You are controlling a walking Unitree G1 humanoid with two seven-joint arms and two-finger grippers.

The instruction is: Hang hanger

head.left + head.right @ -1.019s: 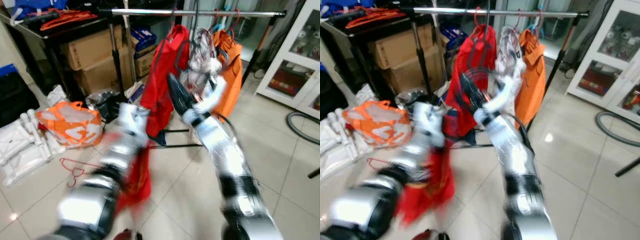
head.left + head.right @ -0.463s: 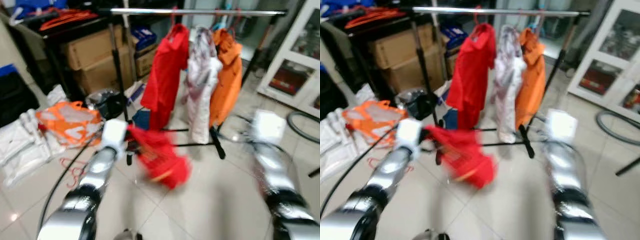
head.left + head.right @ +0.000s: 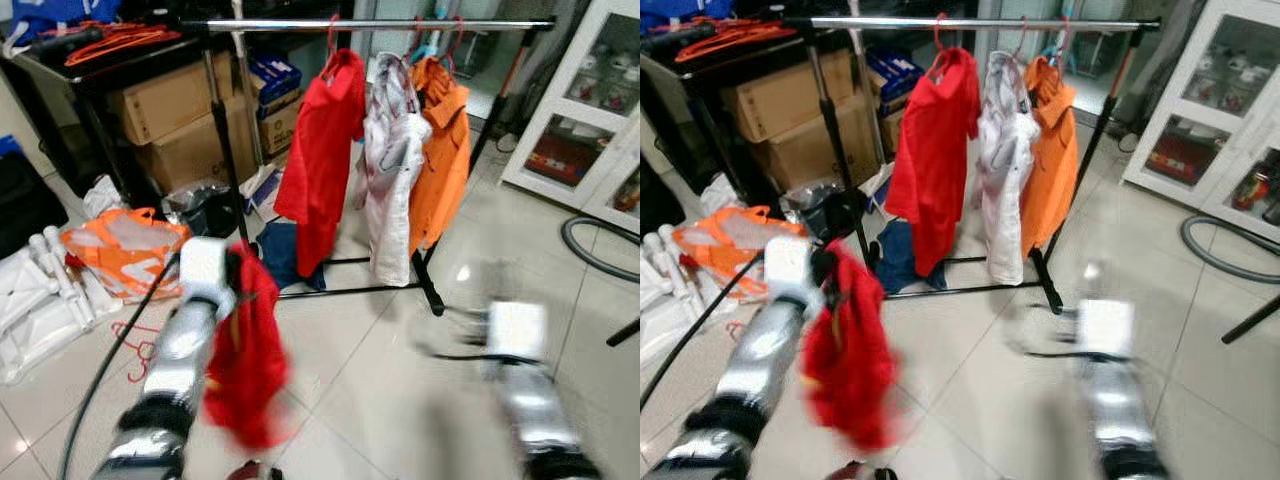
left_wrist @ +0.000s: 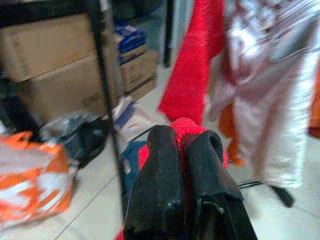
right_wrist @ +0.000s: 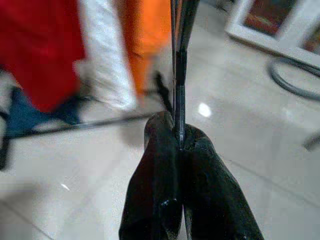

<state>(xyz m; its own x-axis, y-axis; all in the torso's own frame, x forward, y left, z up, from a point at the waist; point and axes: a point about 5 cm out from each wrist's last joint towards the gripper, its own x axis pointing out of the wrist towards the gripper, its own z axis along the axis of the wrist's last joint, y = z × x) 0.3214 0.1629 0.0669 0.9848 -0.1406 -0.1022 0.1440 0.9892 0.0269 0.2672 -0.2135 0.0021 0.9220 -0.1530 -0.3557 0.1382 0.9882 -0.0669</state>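
A chrome rail (image 3: 370, 22) carries a red shirt (image 3: 325, 150), a pale garment (image 3: 392, 170) and an orange shirt (image 3: 440, 150) on hangers. My left gripper (image 4: 182, 136) is shut on a loose red garment (image 3: 245, 360), which droops beside my left arm, in front of the rack's left post. My right gripper (image 5: 180, 136) is shut on a thin black wire hanger (image 5: 179, 60). The right wrist (image 3: 515, 330) is low on the right, blurred, over the tiled floor before the rack's foot.
Cardboard boxes (image 3: 175, 95) sit under a black table at the back left. An orange bag (image 3: 125, 245), white packing pieces (image 3: 30, 300) and a red hanger (image 3: 135, 340) lie on the floor at left. A white glass cabinet (image 3: 590, 110) and a hose (image 3: 600, 250) are at right.
My right arm has come down from the hanging clothes to low on the right. The red garment swung out and now hangs down beside my left arm.
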